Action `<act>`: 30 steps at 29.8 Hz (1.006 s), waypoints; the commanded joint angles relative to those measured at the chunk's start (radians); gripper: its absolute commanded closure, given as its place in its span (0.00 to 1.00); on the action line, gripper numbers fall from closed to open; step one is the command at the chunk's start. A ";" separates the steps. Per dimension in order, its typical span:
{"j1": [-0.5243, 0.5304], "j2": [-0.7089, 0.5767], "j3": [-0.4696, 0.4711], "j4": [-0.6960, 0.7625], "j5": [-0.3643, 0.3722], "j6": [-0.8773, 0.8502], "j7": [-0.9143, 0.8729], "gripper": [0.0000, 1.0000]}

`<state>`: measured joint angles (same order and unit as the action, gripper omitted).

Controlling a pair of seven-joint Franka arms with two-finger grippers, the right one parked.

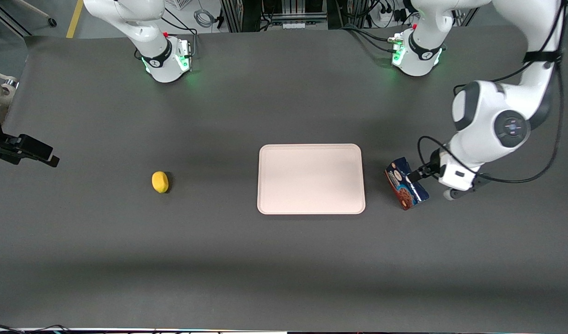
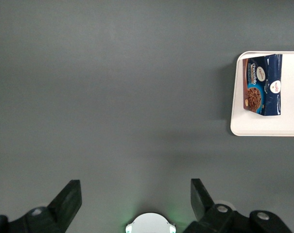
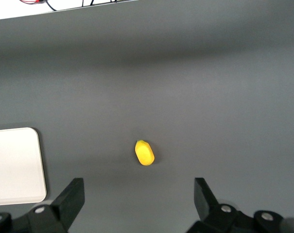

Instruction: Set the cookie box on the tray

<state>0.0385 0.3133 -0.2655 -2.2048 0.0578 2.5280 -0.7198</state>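
The cookie box [image 1: 405, 183], dark blue with cookie pictures and a reddish-brown side, sits on the grey table beside the pale pinkish tray [image 1: 310, 179], toward the working arm's end, with a gap between them. The tray holds nothing. In the front view my left gripper [image 1: 416, 176] is low, right at the box's edge that faces the arm. In the left wrist view the gripper [image 2: 135, 187] has its fingers wide apart with only bare table between them. The box [image 2: 263, 85] shows far off there, overlapping the tray's corner [image 2: 240, 127].
A small yellow lemon-like object [image 1: 160, 181] lies on the table toward the parked arm's end, well away from the tray; it also shows in the right wrist view [image 3: 145, 153]. The working arm's base [image 1: 416, 54] stands farther from the front camera.
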 commanded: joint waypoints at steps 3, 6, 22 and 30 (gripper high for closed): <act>-0.005 -0.007 0.002 0.008 0.023 0.003 -0.029 1.00; -0.003 -0.010 0.002 0.031 0.023 -0.011 -0.026 1.00; -0.003 -0.071 -0.017 0.476 0.031 -0.608 0.031 1.00; -0.003 -0.168 -0.041 0.729 0.027 -1.010 0.157 1.00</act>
<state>0.0384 0.1959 -0.2929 -1.6400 0.0749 1.7442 -0.6390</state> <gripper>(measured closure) 0.802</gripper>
